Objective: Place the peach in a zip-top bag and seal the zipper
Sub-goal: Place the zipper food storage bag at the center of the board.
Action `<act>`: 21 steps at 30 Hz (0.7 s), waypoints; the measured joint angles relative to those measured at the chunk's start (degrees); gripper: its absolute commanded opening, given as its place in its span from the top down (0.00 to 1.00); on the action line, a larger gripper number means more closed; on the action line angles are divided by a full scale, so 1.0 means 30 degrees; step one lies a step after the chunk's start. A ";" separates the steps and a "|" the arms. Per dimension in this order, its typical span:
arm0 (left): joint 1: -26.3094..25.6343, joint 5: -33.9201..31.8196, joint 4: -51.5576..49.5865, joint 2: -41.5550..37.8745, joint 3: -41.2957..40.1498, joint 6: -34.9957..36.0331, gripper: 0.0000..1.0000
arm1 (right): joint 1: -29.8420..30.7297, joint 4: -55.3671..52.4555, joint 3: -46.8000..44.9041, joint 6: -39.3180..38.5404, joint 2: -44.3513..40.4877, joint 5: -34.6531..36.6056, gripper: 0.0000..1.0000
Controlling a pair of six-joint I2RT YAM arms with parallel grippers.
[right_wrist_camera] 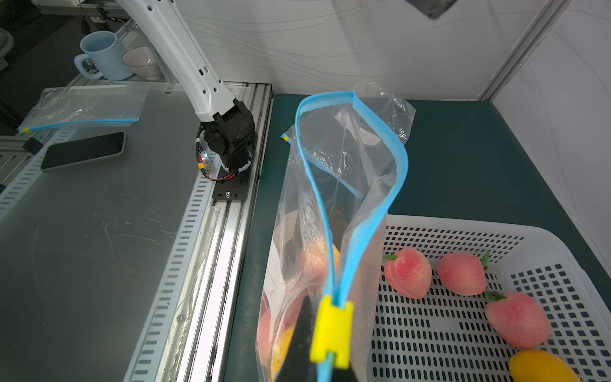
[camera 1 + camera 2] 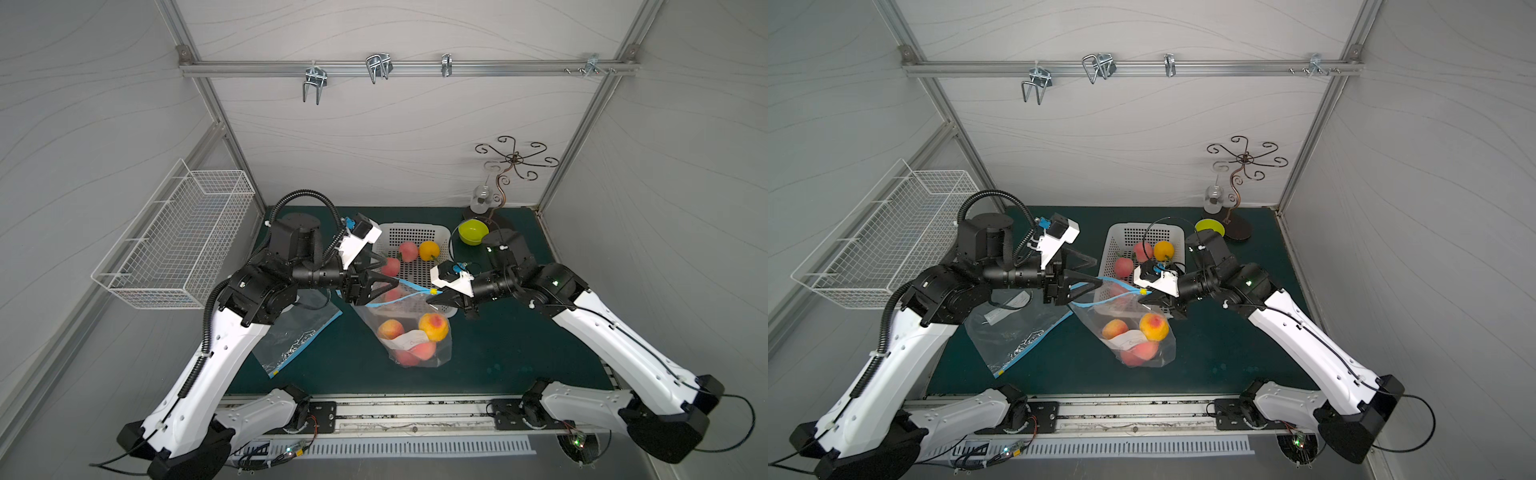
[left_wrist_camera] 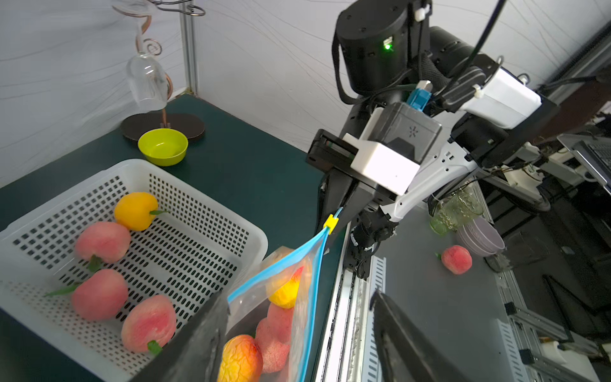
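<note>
The clear zip-top bag [image 2: 415, 340] [image 2: 1138, 345] with a blue zipper hangs between both grippers, mouth open, with several peaches [image 2: 434, 326] inside. My right gripper [image 2: 442, 297] [image 1: 317, 347] is shut on the zipper end beside the yellow slider [image 1: 332, 330] [image 3: 330, 222]. At the bag's other end my left gripper [image 2: 390, 272] [image 3: 299, 297] stands open; the jaws are wide apart and empty, clear of the blue edge. More peaches [image 2: 408, 250] [image 3: 99, 294] lie in the white basket [image 2: 411, 226] [image 1: 463, 221] behind the bag.
A second empty bag [image 2: 295, 332] lies flat under the left arm. A green bowl [image 2: 473, 232] and a metal stand with a hanging glass [image 2: 515, 160] are at the back right. A wire basket [image 2: 178, 241] hangs on the left wall.
</note>
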 measured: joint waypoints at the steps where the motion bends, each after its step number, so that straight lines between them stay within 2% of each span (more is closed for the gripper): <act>1: -0.0328 -0.0015 -0.0022 0.0226 0.0000 0.0539 0.27 | 0.0000 0.0007 -0.0007 -0.0087 0.0000 -0.0124 1.00; 5: -0.1537 -0.0036 -0.0102 0.1115 -0.0022 0.2710 0.23 | 0.0000 0.0124 -0.0007 -0.0248 0.0029 -0.0699 1.00; 13: -0.2594 -0.0036 -0.0102 0.2557 0.0044 0.4860 0.41 | 0.0000 0.0153 0.0066 -0.0342 0.0510 -0.1362 1.00; 21: -0.3249 -0.0036 0.0517 0.3439 0.0080 0.4932 0.54 | 0.0066 0.0211 0.0138 -0.0342 0.0634 -0.1341 1.00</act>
